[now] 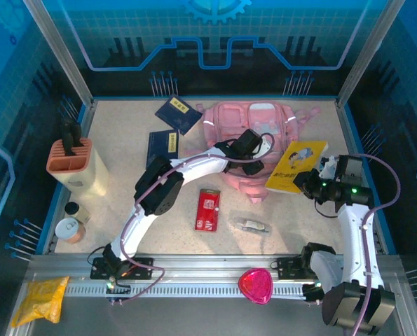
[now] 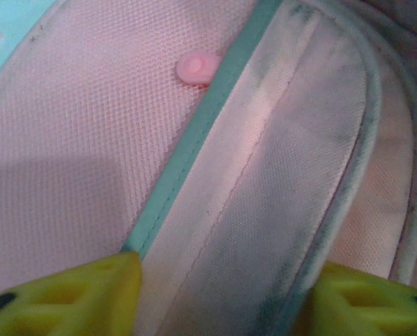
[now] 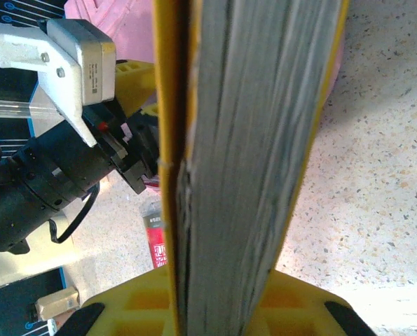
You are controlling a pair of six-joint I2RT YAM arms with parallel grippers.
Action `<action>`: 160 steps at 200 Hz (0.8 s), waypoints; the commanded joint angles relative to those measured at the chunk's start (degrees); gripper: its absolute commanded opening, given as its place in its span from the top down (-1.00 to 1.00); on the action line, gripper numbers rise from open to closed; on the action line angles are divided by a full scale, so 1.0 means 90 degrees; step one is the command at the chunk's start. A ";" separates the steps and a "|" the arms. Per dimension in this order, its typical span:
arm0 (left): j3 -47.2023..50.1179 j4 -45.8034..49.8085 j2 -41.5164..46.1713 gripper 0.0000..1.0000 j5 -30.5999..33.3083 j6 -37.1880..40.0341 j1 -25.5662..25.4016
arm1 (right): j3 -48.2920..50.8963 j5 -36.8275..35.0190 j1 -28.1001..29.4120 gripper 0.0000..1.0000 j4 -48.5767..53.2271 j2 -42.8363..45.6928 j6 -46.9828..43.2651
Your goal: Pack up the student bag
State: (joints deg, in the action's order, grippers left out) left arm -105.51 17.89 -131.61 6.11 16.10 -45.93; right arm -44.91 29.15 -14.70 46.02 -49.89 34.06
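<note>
The student bag [image 1: 247, 122], a pink backpack, lies at the back middle of the table. My left gripper [image 1: 253, 155] is down on its front. In the left wrist view the yellow fingers [image 2: 75, 294] are on both sides of a white reflective strip [image 2: 264, 203] on the pink fabric [image 2: 89, 140], so my left gripper [image 2: 226, 297] is closing on that fold. My right gripper [image 1: 312, 183] holds a yellow book [image 1: 297, 164] just right of the bag. Seen from the right wrist, the book [image 3: 243, 140] stands page edge up, clamped in my right gripper [image 3: 226, 297].
Two dark blue booklets [image 1: 178, 113] [image 1: 163, 145] lie left of the bag. A red pack [image 1: 207, 209] and a small clear item [image 1: 254, 225] sit in the middle. An orange holder [image 1: 71, 157] and two small containers [image 1: 71, 229] stand at the left. A yellow pouch [image 1: 41, 297] lies off the near left.
</note>
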 commanded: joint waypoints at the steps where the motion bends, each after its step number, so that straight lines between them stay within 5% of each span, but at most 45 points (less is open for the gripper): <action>1: -0.0412 0.0472 -0.0108 0.31 0.0168 0.0047 -0.0017 | -0.0019 0.0235 -0.0113 1.00 -0.0245 0.0072 -0.0025; 34: -0.0342 0.0370 0.0315 0.91 0.0265 -0.0048 -0.0033 | -0.0070 0.0140 -0.0117 1.00 -0.0186 0.0109 -0.0035; 104: -0.0927 0.0319 0.1046 1.00 0.0685 -0.0371 0.0030 | -0.0453 -0.0354 -0.0124 1.00 0.0423 0.0279 -0.0259; 160: -0.1610 0.0357 0.1133 1.00 0.0635 -0.0467 0.0099 | -0.0115 0.0444 -0.0001 1.00 -0.0087 0.0135 -0.0040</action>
State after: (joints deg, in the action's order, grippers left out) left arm -115.33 23.75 -126.82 10.52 14.48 -45.69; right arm -46.28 27.92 -14.81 48.69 -48.36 33.41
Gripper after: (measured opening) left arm 0.082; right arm 0.141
